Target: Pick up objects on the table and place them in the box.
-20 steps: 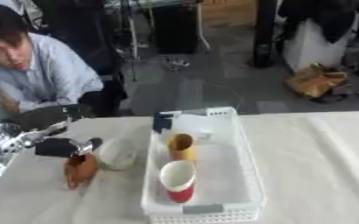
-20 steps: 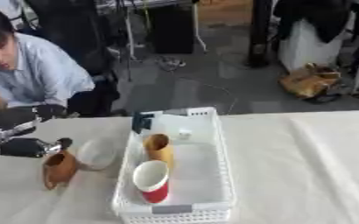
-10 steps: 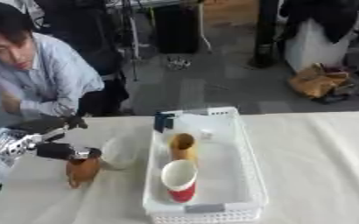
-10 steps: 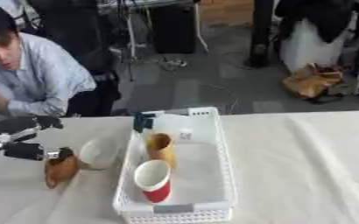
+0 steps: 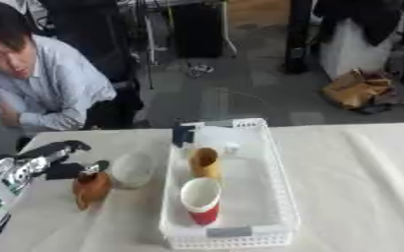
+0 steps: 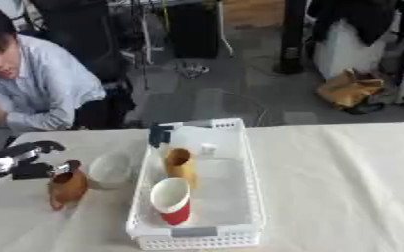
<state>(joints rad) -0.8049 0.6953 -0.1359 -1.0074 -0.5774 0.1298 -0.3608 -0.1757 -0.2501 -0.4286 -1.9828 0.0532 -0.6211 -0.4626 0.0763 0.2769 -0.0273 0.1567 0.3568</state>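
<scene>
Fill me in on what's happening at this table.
The robot's left hand is at a small brown jug-like object on the table's left side, fingers spread open above it, not closed on it. A pale rounded object sits beside it. The white basket already holds a red cup, a tan cup and a small dark item. The right hand isn't visible.

There is one white box [image 5: 274,196] on the table [image 5: 360,177]. Inside it are one red cup [image 5: 202,201], one tan cup [image 5: 205,162] and one dark thing [image 5: 183,134] at the far left corner. Left of the box are one brown jug [image 5: 91,188] and one pale round thing [image 5: 132,169]. One hand [image 5: 49,160] shows, at the left.
</scene>
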